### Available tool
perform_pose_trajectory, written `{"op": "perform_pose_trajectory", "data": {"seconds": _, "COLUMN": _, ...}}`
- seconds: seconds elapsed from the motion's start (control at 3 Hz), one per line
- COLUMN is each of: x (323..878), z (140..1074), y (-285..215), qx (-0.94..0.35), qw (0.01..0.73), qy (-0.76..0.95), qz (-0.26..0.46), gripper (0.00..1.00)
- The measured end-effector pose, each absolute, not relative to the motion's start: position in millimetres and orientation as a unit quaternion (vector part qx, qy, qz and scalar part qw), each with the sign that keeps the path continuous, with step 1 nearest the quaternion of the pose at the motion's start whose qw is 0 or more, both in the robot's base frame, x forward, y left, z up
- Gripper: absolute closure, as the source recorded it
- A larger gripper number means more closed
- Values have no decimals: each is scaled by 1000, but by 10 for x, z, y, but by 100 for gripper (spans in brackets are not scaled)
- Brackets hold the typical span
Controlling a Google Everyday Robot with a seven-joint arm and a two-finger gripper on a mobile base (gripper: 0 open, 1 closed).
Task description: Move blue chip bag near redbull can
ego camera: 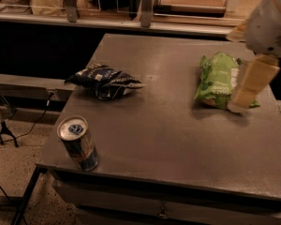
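- Gripper (247, 89): at the right side of the table (168, 139), well above the table, by the green bag (218, 78). You cannot tell from this view whether it is open or closed; it holds nothing that shows.
- Blue chip bag (105, 81): lying flat and crumpled at the left of the table, towards the far side. It is well apart from the gripper, with bare tabletop between them.
- Can (78, 143): upright at the near left corner, close to both edges, nearer to you than the blue bag and a little apart from it.
- Risk, wrong item: the gripper is close by the green bag. Lower it here and you are likely to grab or drag that one.
- Risk, can toppled: the can is slim and stands by the corner. Carry the blue bag in low or push it too far and you may tip the can or knock it off the table.
- Risk, poor grip: the blue bag looks crinkly and slack. A shallow pinch on a fold may slip as you lift.
- Risk, overshoot: the left edge is near the bag, so a hard sweep could send it over.
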State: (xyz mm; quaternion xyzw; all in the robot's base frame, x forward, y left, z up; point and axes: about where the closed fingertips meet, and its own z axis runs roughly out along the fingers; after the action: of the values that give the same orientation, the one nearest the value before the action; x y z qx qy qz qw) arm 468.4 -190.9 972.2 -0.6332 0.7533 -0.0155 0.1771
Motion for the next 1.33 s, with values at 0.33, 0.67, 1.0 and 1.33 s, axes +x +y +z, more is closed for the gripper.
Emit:
{"op": "perform_pose_trajectory", "data": {"seconds": 0.33, "x": 5193, "z": 9617, "y": -1288, "qx": -689, "qw": 209, "qy": 693, "qz": 28, "gripper": 0}}
{"op": "perform_pose_trajectory", "data": {"seconds": 0.67, "x": 5573, "z": 9533, "y": -636, "qx": -733, "qw": 231, "qy": 636, "qz": 65, "gripper": 0}}
{"op": "perform_pose_trajectory", "data": {"seconds": 1.0, "x": 5818, "z": 9434, "y": -41, "qx": -766, "qw": 243, "qy": 588, "qz": 90, "gripper": 0}}
{"op": "perform_pose_trajectory", "data": {"seconds": 1.33, "x": 5972, "z": 9271, "y": 316, "qx": -780, "qw": 255, "qy": 565, "qz": 87, "gripper": 0}}
